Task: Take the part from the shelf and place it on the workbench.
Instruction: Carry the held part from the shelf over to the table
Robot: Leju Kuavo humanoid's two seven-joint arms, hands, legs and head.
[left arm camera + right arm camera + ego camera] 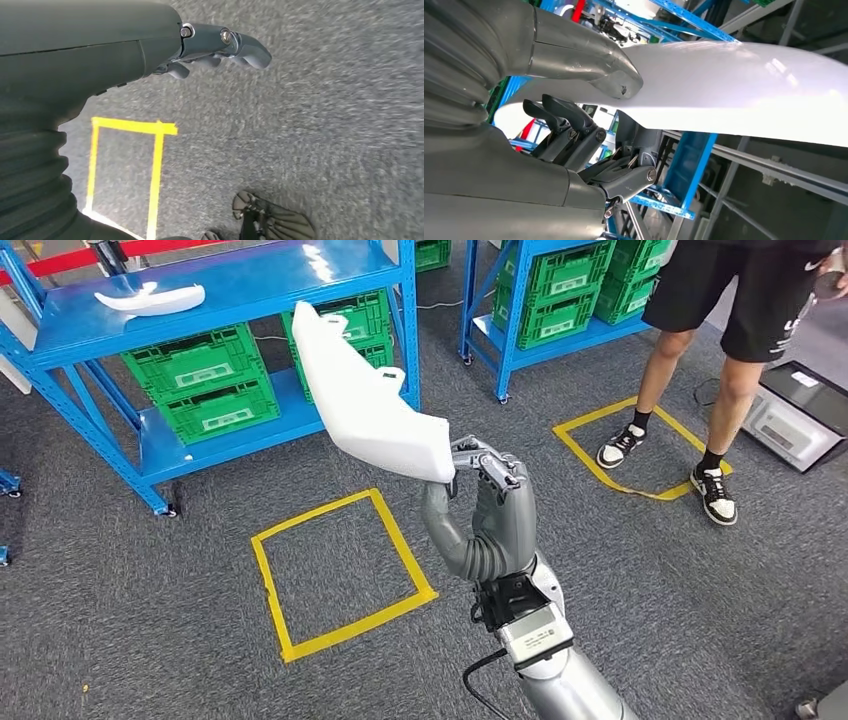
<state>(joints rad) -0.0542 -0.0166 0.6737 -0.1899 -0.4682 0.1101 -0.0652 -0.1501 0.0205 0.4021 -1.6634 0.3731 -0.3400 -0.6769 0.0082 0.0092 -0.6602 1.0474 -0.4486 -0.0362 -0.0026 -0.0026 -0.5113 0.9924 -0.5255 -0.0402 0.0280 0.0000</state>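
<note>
Head view, upper left of the frame: a blue shelf [60,330] stands on the grey carpet, with a second white part [150,301] lying on its top board and green crates [205,380] stacked on the lower board; below it, lower left of centre, a yellow tape square [340,575] marks the floor; at centre the white part [365,400] is held up in the air, clear of the shelf, tilted so its long end rises toward the shelf's corner post; the right hand [490,485] pinches its lower end between thumb and fingers, the silver arm coming up from the bottom edge; upper centre right stands another blue shelf [510,330] with more green crates; further right a second yellow tape square [640,455] lies at the feet of a person [740,310] in dark shorts; right wrist view shows the thumb [616,80] pressed on the part's white surface; left wrist view shows the left hand [220,47] above the carpet, fingers loosely curled and holding nothing.
</note>
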